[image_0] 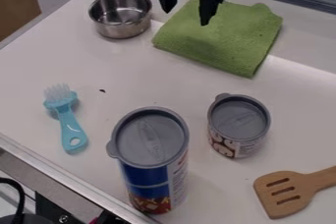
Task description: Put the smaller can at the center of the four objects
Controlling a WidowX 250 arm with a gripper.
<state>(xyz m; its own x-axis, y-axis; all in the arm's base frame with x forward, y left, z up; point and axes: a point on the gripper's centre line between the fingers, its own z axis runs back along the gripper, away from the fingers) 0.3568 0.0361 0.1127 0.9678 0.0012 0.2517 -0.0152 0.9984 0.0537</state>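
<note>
Camera view: smaller can upright, well apart from the empty, open-jawed gripper, toward the counter's near edge.

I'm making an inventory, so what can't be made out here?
All in the camera view:
The end of the spatula: cut off by the right edge.
Insides of the tall can and small can: hidden by their lids.
Speck on the table: too small to identify.
Part of the towel: behind the claw.

Smaller can, gray-lidded, upright, right of the taller can.
</note>
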